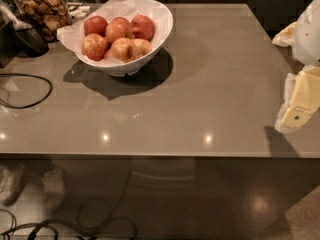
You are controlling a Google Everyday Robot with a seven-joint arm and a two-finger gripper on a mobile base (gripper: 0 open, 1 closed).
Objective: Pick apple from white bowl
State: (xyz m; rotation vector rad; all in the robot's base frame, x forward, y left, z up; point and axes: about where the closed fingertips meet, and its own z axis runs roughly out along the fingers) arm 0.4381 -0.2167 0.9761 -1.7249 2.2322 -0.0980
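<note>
The white bowl [131, 65] stands at the back left of the grey table and is lined with crumpled white paper. It holds several apples. The yellow-orange apple [124, 49] with a red blush lies at the front middle of the pile, between deeper red apples and a paler yellow one on its right. My gripper [299, 105] shows as a pale yellow and white part at the far right edge, over the table's right side. It is far from the bowl and nothing shows in it.
A glass jar of brown snacks [44, 11] stands at the back left beside a dark scoop-like object [26, 38]. A black cable [25, 91] loops on the table's left side. The table's front edge [150, 155] runs across, with cables on the floor below.
</note>
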